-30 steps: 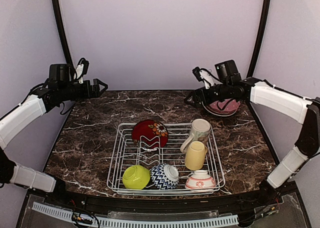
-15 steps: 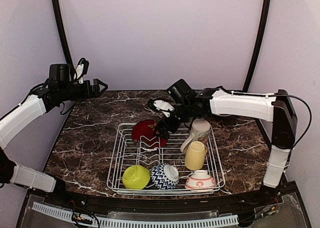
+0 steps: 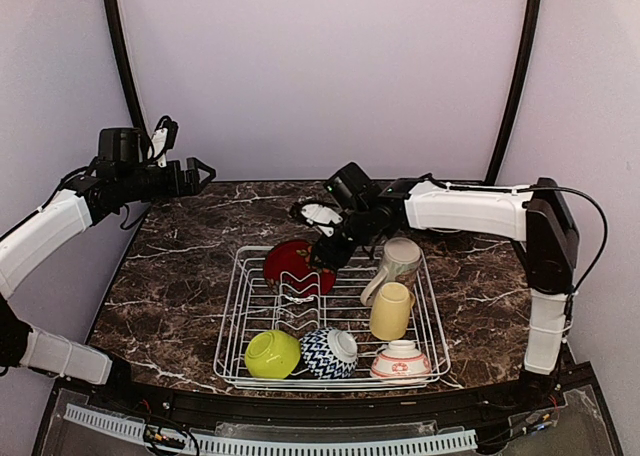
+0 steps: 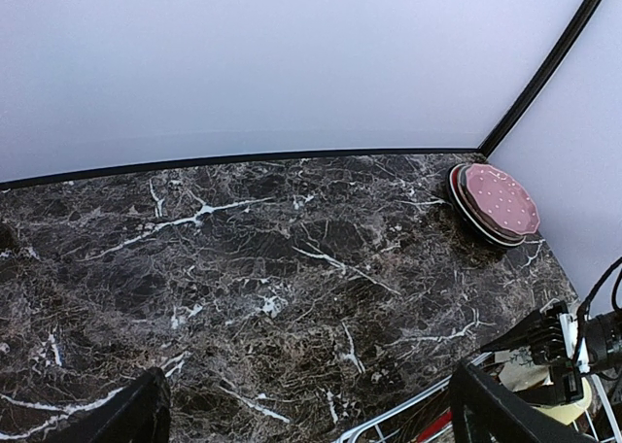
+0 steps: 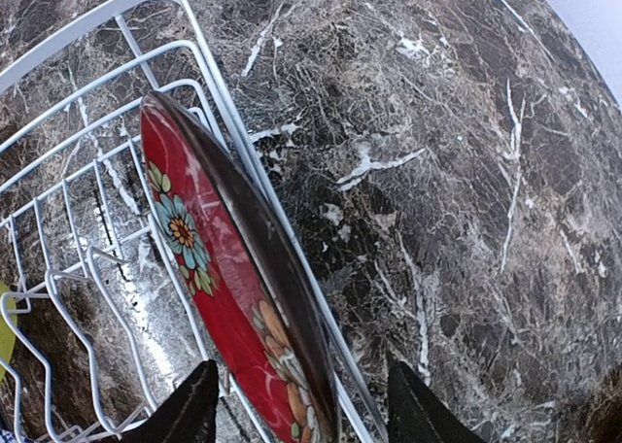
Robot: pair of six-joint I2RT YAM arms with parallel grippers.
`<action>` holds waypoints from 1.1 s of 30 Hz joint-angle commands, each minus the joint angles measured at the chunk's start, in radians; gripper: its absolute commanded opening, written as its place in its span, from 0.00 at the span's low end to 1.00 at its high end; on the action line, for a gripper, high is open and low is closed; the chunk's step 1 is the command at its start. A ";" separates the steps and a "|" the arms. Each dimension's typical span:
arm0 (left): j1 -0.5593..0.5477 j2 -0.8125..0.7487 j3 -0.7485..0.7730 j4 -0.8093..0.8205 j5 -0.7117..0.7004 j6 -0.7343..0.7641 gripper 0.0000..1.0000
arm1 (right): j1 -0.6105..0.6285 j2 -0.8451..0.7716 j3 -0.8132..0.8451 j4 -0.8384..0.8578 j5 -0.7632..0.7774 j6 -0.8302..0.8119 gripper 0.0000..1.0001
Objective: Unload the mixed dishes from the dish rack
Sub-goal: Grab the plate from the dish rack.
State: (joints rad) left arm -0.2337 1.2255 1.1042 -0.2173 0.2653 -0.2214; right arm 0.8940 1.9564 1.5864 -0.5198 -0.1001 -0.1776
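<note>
Left arm hasn't budged in the last second. The left gripper (image 3: pixel 201 170) is parked high at the upper left of the overhead view, jaws spread wide with nothing in them, just staring at bare counter (image 4: pixel 243 258). The change is all on the other side. A second ago my right arm was off in the upper-right corner by the stack with the pink dotted plate (image 4: pixel 496 198) on top, and since then it's swung across to the far edge of the dish rack (image 3: pixel 229 321). The right gripper (image 3: pixel 322 248) now sits over the red plate (image 5: pixel 209 268), which is standing on edge against the prongs at the rack's upper left. In the wrist view the jaws are open with the plate's rim between them, not clamped yet, and I can't tell if either finger is touching. So I'd say the last plate drop-off is done and this is the reach for the next one. Still in the rack: the lime bowl (image 3: pixel 272 354), navy-zigzag bowl (image 3: pixel 330 352) and pink-white bowl (image 3: pixel 401 361) along the near edge, plus the cream mug (image 3: pixel 400 259) and yellow mug (image 3: pixel 390 311) on the right.
</note>
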 commanded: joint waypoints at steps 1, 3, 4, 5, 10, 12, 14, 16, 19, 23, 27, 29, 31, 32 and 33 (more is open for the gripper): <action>-0.004 -0.014 -0.016 0.000 0.007 -0.004 0.99 | 0.006 0.022 0.028 0.011 -0.010 0.003 0.52; -0.004 -0.014 -0.016 0.000 0.010 -0.004 0.99 | 0.006 0.027 0.033 0.013 -0.019 0.006 0.48; -0.004 -0.014 -0.016 0.001 0.011 -0.006 0.99 | 0.007 0.032 0.036 0.015 -0.025 0.007 0.46; -0.004 -0.014 -0.016 0.002 0.011 -0.006 0.99 | 0.008 0.034 0.041 0.015 -0.031 0.006 0.44; -0.004 -0.014 -0.017 0.002 0.013 -0.006 0.99 | 0.008 0.053 0.070 0.012 -0.052 0.003 0.36; -0.004 -0.015 -0.016 0.001 0.015 -0.007 0.99 | 0.008 0.058 0.081 0.010 -0.057 0.003 0.32; -0.004 -0.016 -0.017 0.001 0.015 -0.006 0.99 | 0.008 0.063 0.090 0.005 -0.062 0.001 0.28; -0.004 -0.017 -0.016 0.001 0.015 -0.006 0.99 | 0.008 0.065 0.098 -0.003 -0.063 0.001 0.24; -0.004 -0.017 -0.015 0.001 0.019 -0.008 0.99 | 0.010 0.058 0.101 -0.007 -0.067 0.003 0.17; -0.004 -0.018 -0.016 0.004 0.025 -0.010 0.99 | 0.010 0.044 0.097 -0.001 -0.071 0.005 0.08; -0.004 -0.016 -0.016 0.004 0.026 -0.010 0.99 | 0.011 0.031 0.100 -0.001 -0.068 0.004 0.01; -0.004 -0.015 -0.016 0.004 0.025 -0.010 0.99 | 0.012 0.023 0.101 -0.006 -0.055 -0.002 0.00; -0.004 -0.014 -0.016 0.004 0.025 -0.010 0.99 | 0.012 0.010 0.101 -0.004 -0.038 -0.008 0.00; -0.004 -0.013 -0.017 0.004 0.025 -0.010 0.99 | 0.013 0.001 0.099 -0.003 -0.027 -0.012 0.00; -0.004 -0.013 -0.017 0.004 0.025 -0.010 0.99 | 0.013 -0.010 0.096 0.001 -0.016 -0.016 0.00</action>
State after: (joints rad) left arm -0.2340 1.2255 1.1042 -0.2169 0.2745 -0.2218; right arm 0.8902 1.9965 1.6653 -0.5224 -0.1371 -0.2462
